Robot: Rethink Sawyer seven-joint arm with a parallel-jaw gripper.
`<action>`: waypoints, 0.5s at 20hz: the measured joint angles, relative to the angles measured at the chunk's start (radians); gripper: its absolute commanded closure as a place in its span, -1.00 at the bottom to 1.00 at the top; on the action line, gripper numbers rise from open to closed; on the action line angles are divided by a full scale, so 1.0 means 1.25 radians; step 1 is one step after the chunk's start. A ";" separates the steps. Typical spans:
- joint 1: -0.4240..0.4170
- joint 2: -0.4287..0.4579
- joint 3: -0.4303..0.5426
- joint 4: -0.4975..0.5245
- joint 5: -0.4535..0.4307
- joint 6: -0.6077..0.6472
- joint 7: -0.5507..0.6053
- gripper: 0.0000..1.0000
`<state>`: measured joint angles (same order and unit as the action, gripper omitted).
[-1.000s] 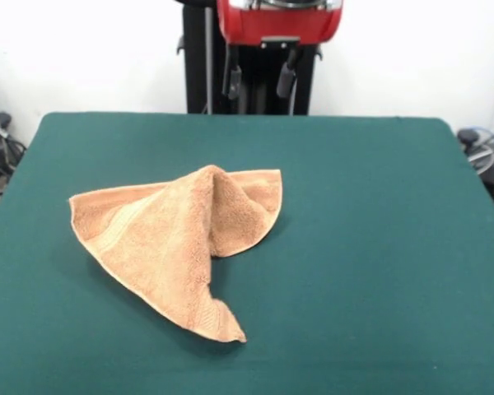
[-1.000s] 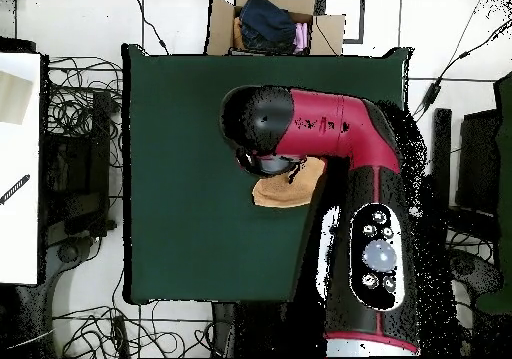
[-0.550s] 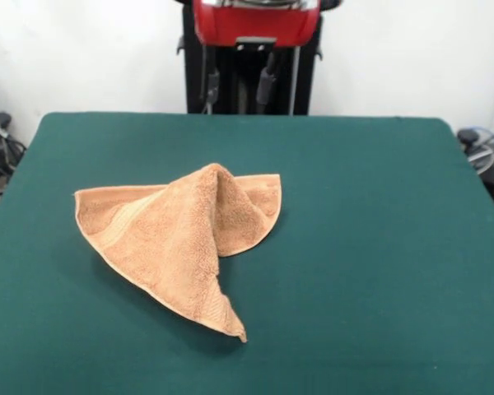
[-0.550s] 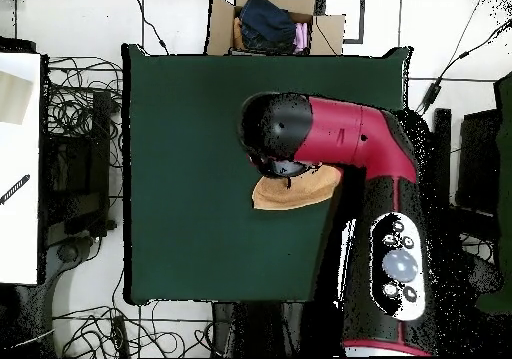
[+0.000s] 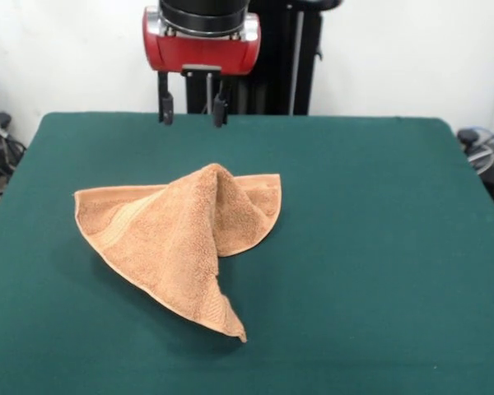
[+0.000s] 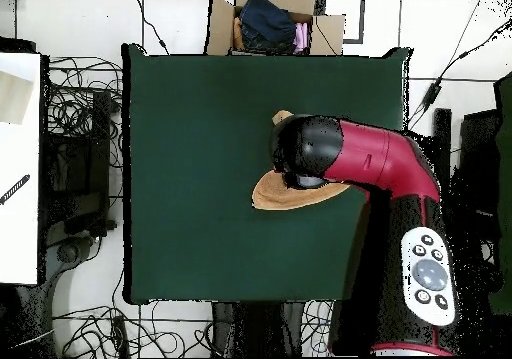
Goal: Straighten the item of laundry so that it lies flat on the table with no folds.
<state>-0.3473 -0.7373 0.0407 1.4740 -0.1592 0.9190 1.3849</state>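
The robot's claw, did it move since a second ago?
Yes. In the front view the gripper has slid toward the picture's left along the far edge of the table and hangs lower, open, above the towel.

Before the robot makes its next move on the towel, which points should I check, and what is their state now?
1. Towel lies flat: not ok, folded over with a raised peak.
2. Tool is empty and open: ok.
3. Tool hangs clear above the table, not touching the towel: ok.
4. A free corner is exposed for grasping: ok, the near tip.
5. Towel is fully on the table: ok.
6. White label location: cannot tell.
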 measured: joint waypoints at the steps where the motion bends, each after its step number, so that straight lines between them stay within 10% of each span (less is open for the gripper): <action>1: -0.001 0.000 0.000 0.001 0.000 0.000 0.000 -1.00; 10: -0.002 0.001 0.000 0.019 0.000 -0.002 0.000 -1.00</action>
<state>-0.3496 -0.7357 0.0408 1.4978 -0.1590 0.9163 1.3849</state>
